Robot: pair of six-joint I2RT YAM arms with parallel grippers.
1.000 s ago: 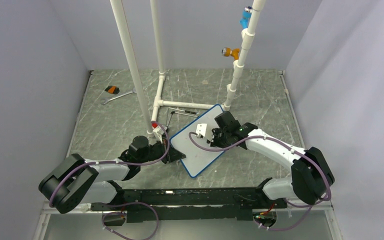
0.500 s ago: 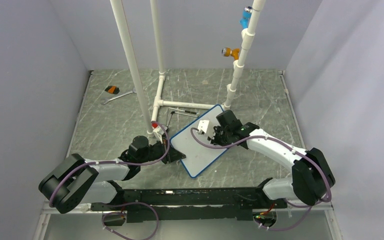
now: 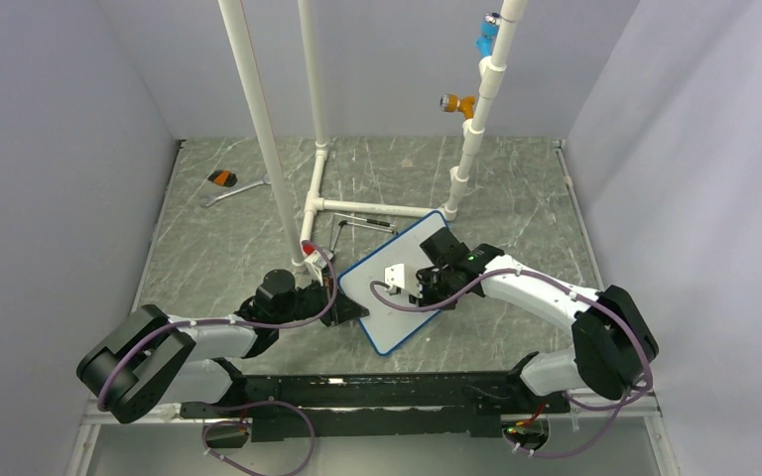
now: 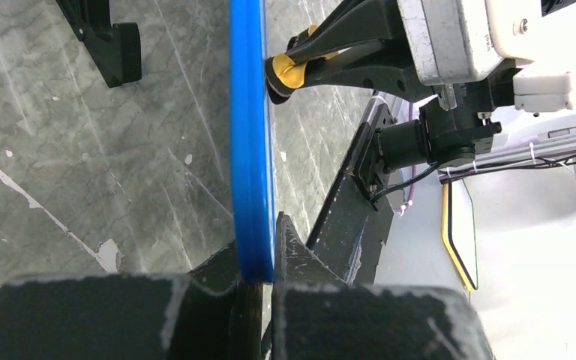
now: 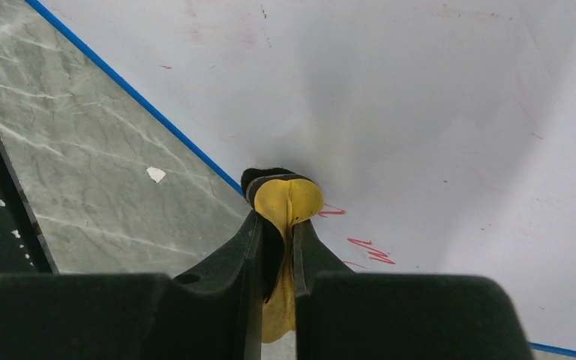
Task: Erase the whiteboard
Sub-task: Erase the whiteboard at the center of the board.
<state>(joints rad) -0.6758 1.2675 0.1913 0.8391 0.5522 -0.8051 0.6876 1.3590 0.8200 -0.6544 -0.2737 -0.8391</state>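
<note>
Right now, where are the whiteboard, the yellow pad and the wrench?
whiteboard (image 3: pixel 389 319): top external view, bare white face by its near corner.
yellow pad (image 5: pixel 286 201): right wrist view, its rounded front end.
wrench (image 3: pixel 235 191): top external view, middle of its handle.

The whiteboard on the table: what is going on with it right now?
The left gripper is shut on the blue frame of the whiteboard and holds it. The right gripper is shut on a small yellow pad, whose tip is against the white face. A few red marks show beside the pad, so the erasing is not finished.
</note>
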